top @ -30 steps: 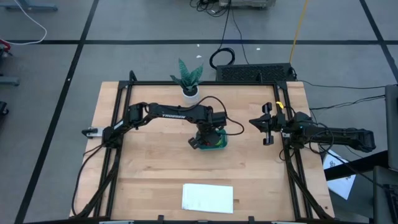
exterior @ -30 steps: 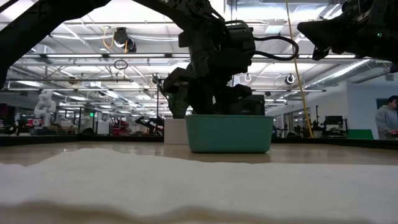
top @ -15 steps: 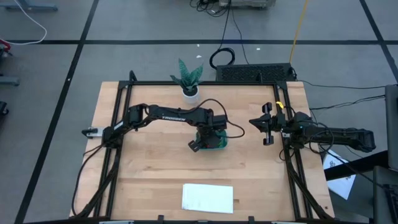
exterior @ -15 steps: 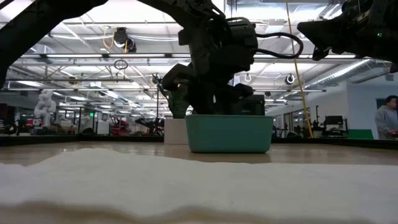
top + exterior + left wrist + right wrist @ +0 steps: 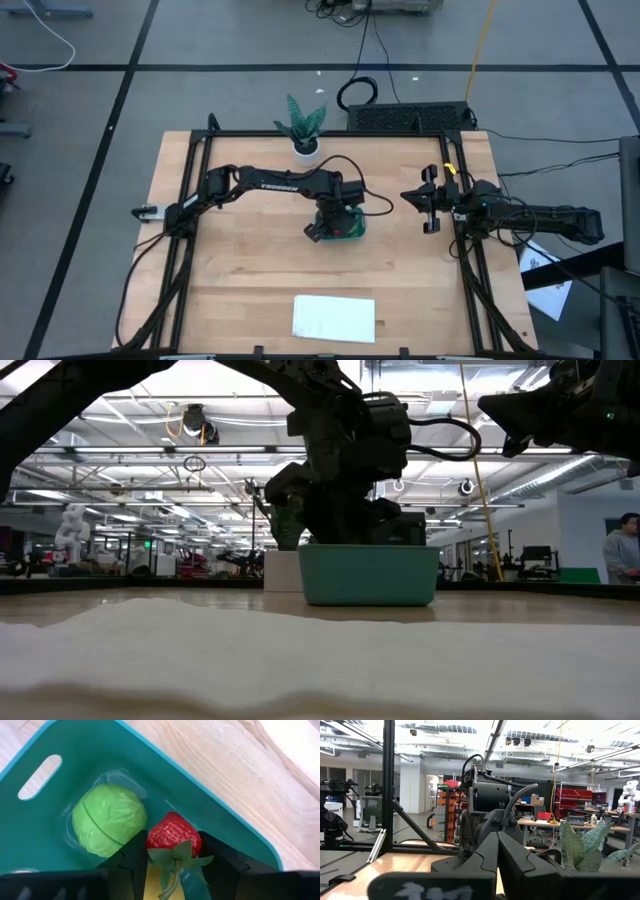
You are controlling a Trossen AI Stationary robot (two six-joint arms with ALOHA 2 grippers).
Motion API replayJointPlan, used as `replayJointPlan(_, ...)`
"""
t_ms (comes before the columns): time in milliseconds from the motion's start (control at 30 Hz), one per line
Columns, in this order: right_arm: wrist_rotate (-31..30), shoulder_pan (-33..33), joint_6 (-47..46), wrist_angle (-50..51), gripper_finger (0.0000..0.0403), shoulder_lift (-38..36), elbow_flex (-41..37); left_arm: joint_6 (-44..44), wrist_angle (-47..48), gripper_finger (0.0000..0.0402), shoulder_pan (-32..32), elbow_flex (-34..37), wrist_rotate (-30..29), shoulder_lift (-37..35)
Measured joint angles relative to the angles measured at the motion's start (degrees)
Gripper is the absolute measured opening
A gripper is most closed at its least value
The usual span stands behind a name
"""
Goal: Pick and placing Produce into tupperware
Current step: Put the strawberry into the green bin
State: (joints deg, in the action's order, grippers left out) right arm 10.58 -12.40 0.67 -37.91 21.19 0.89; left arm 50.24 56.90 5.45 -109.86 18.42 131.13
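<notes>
- The left gripper, fingers clamped on the small red toy strawberry, reaches down into the shallow teal plastic tupperware at mid-table.
- Beside it lies the lime-green ball; a yellow lemon-like piece shows directly underneath.
- The right gripper, fingers together, waits at the table's right.

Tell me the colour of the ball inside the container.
Lime green, clearest in the left wrist view.
</notes>
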Motion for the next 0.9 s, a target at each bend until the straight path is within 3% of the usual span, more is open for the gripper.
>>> replayJointPlan(900, 0.01, 0.0, 0.0, 0.48, 0.0, 0.0, -0.02, -0.01, 1.8, 0.0147, 0.2, 0.0, -2.04, 0.0)
